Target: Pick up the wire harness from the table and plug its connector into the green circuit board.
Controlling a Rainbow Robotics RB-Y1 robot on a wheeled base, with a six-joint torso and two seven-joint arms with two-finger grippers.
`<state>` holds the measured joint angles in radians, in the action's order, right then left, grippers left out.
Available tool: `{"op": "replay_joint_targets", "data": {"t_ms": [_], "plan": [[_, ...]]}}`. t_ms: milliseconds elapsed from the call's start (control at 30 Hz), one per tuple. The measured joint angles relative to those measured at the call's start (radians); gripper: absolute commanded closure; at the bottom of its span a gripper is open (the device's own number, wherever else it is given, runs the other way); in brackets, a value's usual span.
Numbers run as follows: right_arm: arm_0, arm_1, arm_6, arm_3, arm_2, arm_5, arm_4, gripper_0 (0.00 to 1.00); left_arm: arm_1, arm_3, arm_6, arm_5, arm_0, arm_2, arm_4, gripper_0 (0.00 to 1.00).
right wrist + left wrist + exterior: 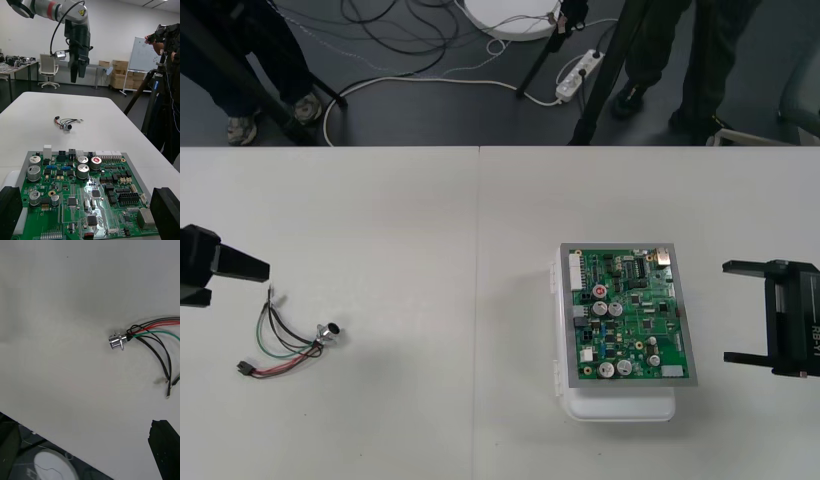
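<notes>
1. Front view: nearest the robot, on the left part of the table (430, 250), lies the wire harness (288, 345). Its small black plug (246, 368) is closest in, loose on the tabletop and untouched.
2. Its red, black and green wires (275, 330) loop away to the round metal socket (330, 331), which lies on its side on the table.
3. Well apart to the right sits the green board (627, 315) on a white base (620, 408); the base's near end sticks out from under it.
4. Just right of the board waits the right claw (728, 312), released, with its fingers spread wide and nothing between them.
5. Just beyond the harness, at the table's left edge, hovers the left claw (235, 283), also released, its fingers far apart and empty.
6. Farthest off, past the table's far edge, runs dark floor (400, 120) strewn with cables (380, 30).
</notes>
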<state>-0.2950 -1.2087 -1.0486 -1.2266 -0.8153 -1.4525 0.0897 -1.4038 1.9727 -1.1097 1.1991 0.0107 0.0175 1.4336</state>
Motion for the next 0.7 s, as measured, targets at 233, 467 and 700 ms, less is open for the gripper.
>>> {"op": "replay_joint_targets", "data": {"t_ms": [233, 467, 700], "plan": [[-0.012, 0.021, 0.065, 0.033, 0.000, -0.050, 0.000, 0.00, -0.045, 0.001, -0.175, -0.079, 0.000, -0.053, -0.048, 0.00], [-0.017, 0.034, 0.122, 0.041, 0.000, -0.054, 0.008, 0.00, -0.055, 0.001, -0.308, -0.108, 0.000, -0.064, -0.088, 0.00], [-0.031, 0.044, 0.122, 0.041, 0.000, -0.082, 0.063, 0.00, -0.055, -0.004, -0.690, -0.114, 0.000, -0.087, -0.117, 0.00]]}}
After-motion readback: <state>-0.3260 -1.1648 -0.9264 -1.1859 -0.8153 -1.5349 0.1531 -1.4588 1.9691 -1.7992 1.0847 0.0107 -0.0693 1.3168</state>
